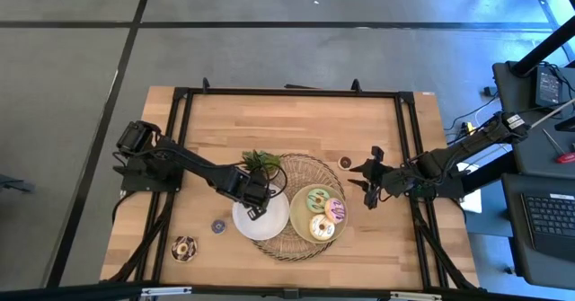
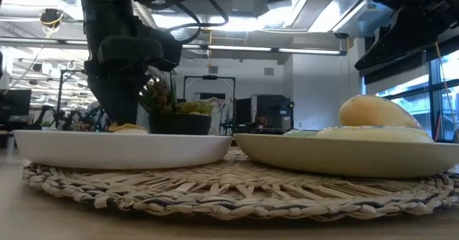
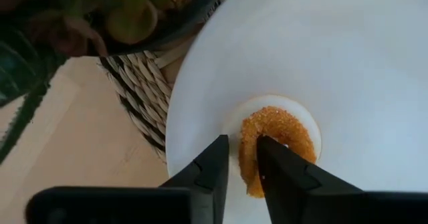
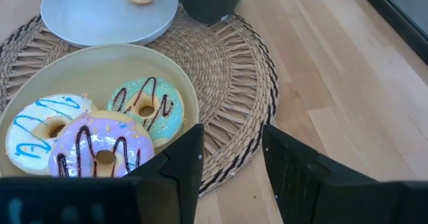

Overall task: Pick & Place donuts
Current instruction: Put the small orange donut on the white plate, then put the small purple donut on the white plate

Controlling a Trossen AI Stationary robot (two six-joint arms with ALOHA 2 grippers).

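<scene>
Left wrist view: orange donut (image 3: 277, 140) lies between jaws.

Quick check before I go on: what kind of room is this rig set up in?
Most likely a robotics lab or workshop, not a kitchen. The wooden table sits in a black metal frame on a bare grey floor, a keyboard and cabling stand beside it, and the low view shows monitors and ceiling strip lights behind.

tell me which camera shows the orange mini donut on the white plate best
The left wrist view: the orange donut is seen close up, between the left gripper fingers. The right wrist view shows it small and far; the low view a sliver; the high view hides it.
</scene>
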